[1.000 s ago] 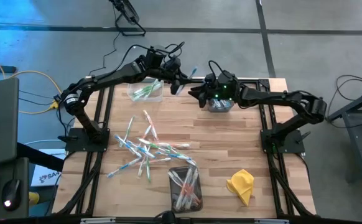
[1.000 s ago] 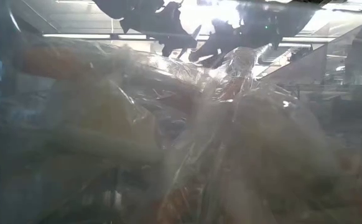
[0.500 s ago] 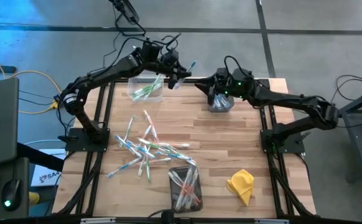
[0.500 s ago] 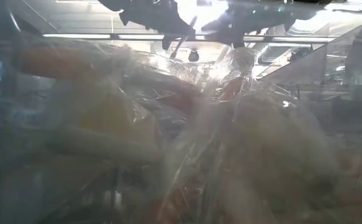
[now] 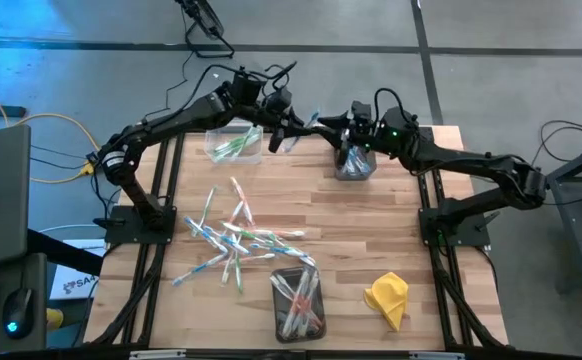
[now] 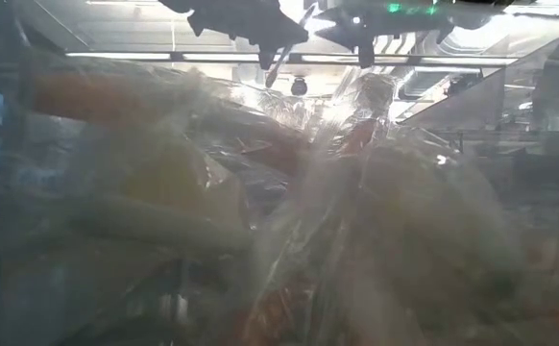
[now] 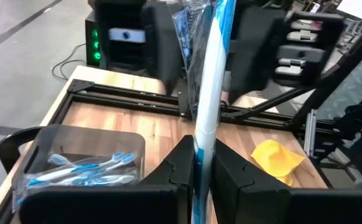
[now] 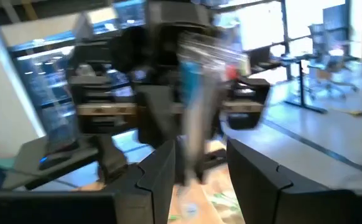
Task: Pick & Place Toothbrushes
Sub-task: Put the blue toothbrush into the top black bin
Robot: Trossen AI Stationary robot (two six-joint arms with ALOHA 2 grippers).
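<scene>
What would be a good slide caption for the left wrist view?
Left end effector gripping a wrapped blue toothbrush upright above the table, beside a clear bin of blue toothbrushes.

Apart from a few letters, no text, label, brand or number could be read in any view. A white sheet (image 5: 71, 284) on the floor beside the desk (image 5: 371, 240) carried dark print starting 'SA', but the rest was too small to make out in the high view.

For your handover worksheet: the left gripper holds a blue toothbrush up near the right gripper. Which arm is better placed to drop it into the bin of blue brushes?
Probably the right. The right gripper hovers beside the blue-brush bin, open just short of the blue toothbrush that the left gripper clamps.
</scene>
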